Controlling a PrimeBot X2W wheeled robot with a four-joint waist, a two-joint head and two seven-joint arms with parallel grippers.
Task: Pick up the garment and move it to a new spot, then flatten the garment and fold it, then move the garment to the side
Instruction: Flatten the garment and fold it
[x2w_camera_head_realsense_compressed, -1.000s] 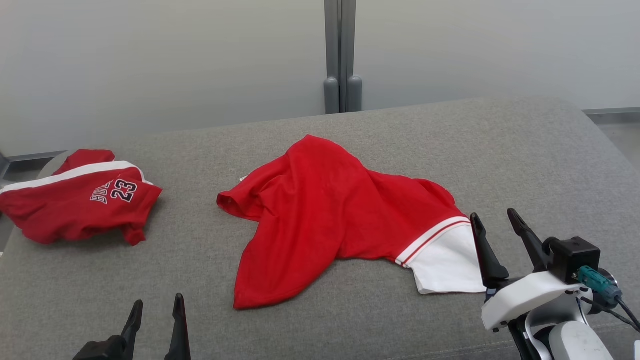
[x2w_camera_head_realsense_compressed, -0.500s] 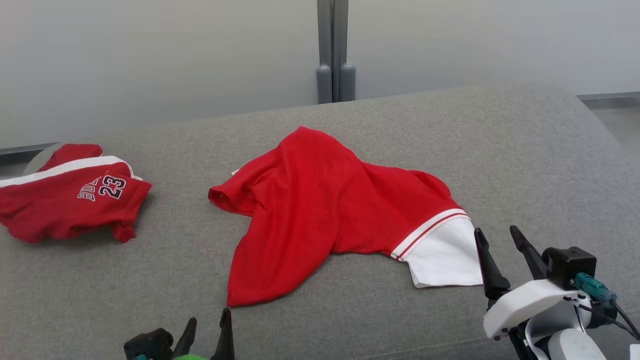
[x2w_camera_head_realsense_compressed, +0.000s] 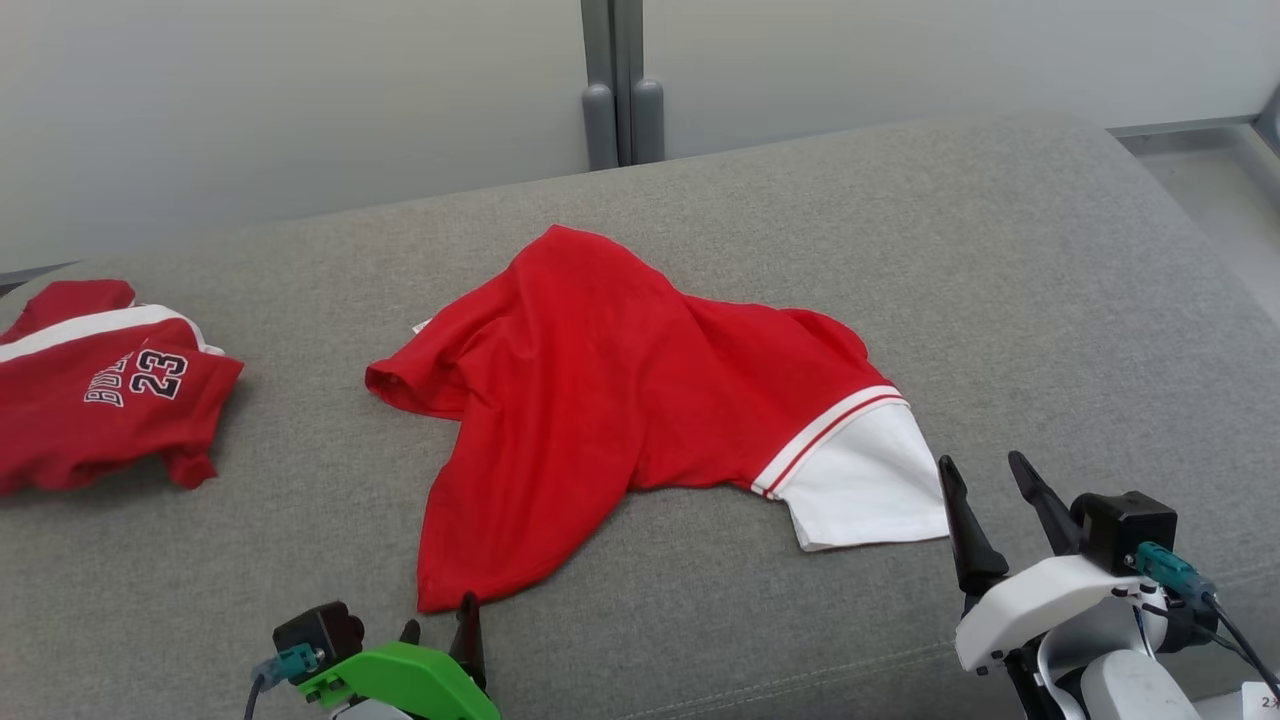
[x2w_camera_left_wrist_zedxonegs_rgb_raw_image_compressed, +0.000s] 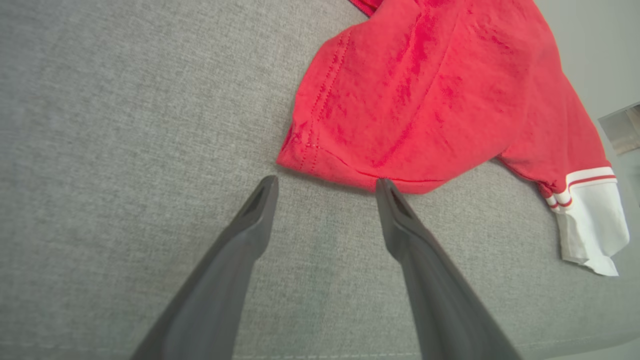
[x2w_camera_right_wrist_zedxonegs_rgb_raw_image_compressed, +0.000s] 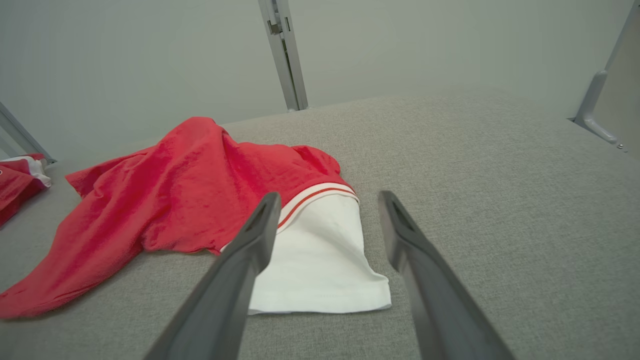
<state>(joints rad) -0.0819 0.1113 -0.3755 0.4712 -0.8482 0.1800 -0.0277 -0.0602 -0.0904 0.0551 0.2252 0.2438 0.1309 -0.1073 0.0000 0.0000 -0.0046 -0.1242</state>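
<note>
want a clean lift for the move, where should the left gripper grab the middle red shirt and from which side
Probably the near hem corner of the red shirt, approached low from the robot's side. It lies as a thin stitched edge on the couch, just ahead of the open left gripper.

Left gripper spread, right gripper spread

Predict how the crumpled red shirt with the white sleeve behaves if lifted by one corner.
Probably floppy: the crumpled red shirt lies in soft folds, so it should drape. Likely light: the fabric looks thin. Its white sleeve would probably drag across the grey woven cushion.
</note>
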